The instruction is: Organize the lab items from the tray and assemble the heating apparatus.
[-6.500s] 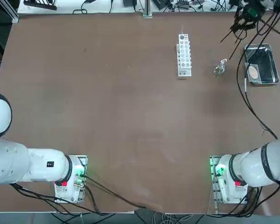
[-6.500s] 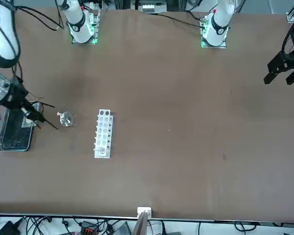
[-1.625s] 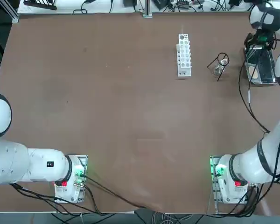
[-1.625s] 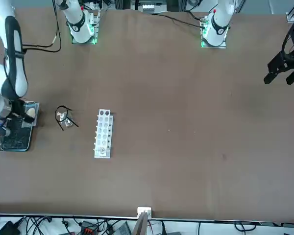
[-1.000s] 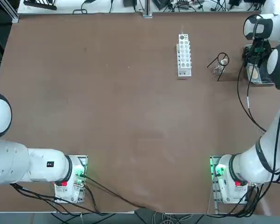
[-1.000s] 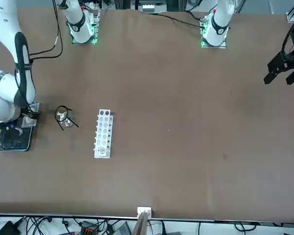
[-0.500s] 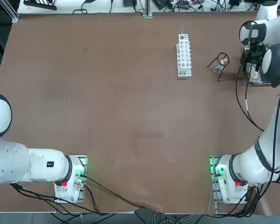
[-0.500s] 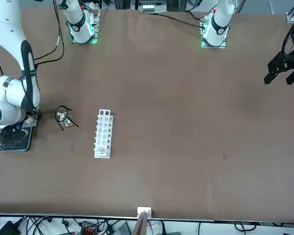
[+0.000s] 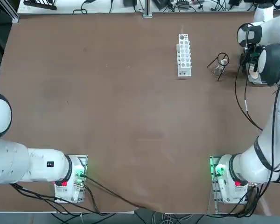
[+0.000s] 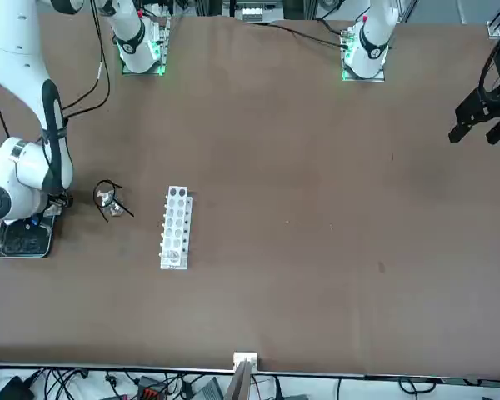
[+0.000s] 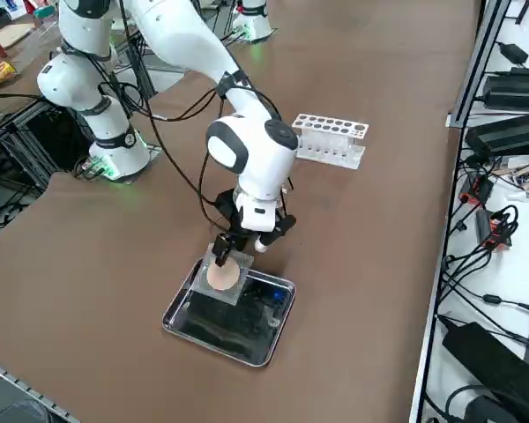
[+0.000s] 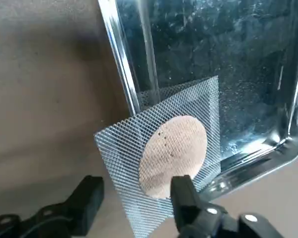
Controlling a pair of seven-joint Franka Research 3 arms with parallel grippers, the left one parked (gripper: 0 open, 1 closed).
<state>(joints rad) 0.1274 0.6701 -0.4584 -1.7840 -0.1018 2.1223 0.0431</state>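
Mesh square (image 12: pixel 161 161) — grey, tan round centre — lies tilted over the rim of the shiny metal tray (image 11: pixel 187 329) at the bench's (image 9: pixel 107 102) far right corner, one corner overhanging the bench. Right claw (image 12: pixel 139 201) sits low at that overhanging corner, fingers apart, one finger (image 12: pixel 185 197) over the mesh edge and the other beside it — no grip closed yet. Dark tripod stand (image 9: pixel 219 64) stands between the tray and the white holed rack (image 9: pixel 184 54).

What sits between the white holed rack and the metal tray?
The dark tripod stand, with a small clear glass item under its ring, stands on the table between rack and tray; top view shows it.
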